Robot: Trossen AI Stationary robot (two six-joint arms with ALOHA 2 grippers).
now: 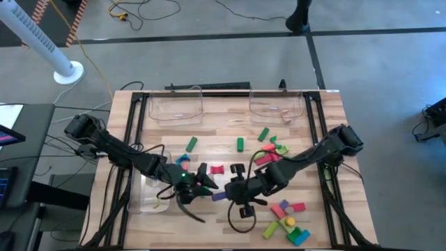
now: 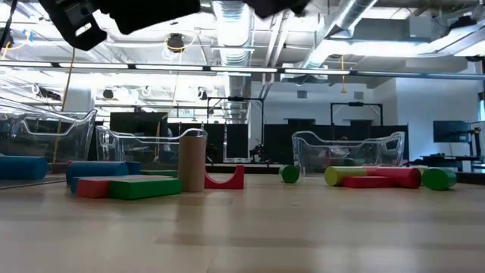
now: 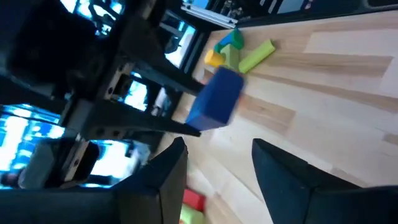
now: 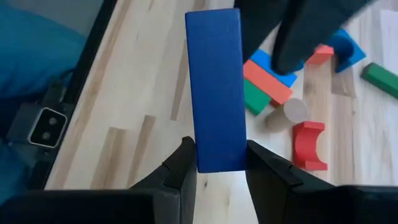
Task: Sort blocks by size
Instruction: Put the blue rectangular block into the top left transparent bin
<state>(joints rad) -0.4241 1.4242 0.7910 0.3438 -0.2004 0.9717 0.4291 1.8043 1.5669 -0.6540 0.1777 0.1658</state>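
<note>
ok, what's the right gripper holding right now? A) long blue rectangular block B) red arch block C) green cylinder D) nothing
A: in the right wrist view the right gripper has its two dark fingers closed on the end of the long blue rectangular block, while the red arch block lies on the wooden table beyond.

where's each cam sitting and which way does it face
High: overhead, looking down at a slant; both arms, left claw and right claw meet mid-table.
Low: table-top height, looking level across at the red arch; arm parts along the top.
Left wrist: past its open fingers.
Right wrist: past its claw, shut on the blue block.
Shared: the blue block appears in both wrist views; the red arch in the low and right wrist views.
</note>
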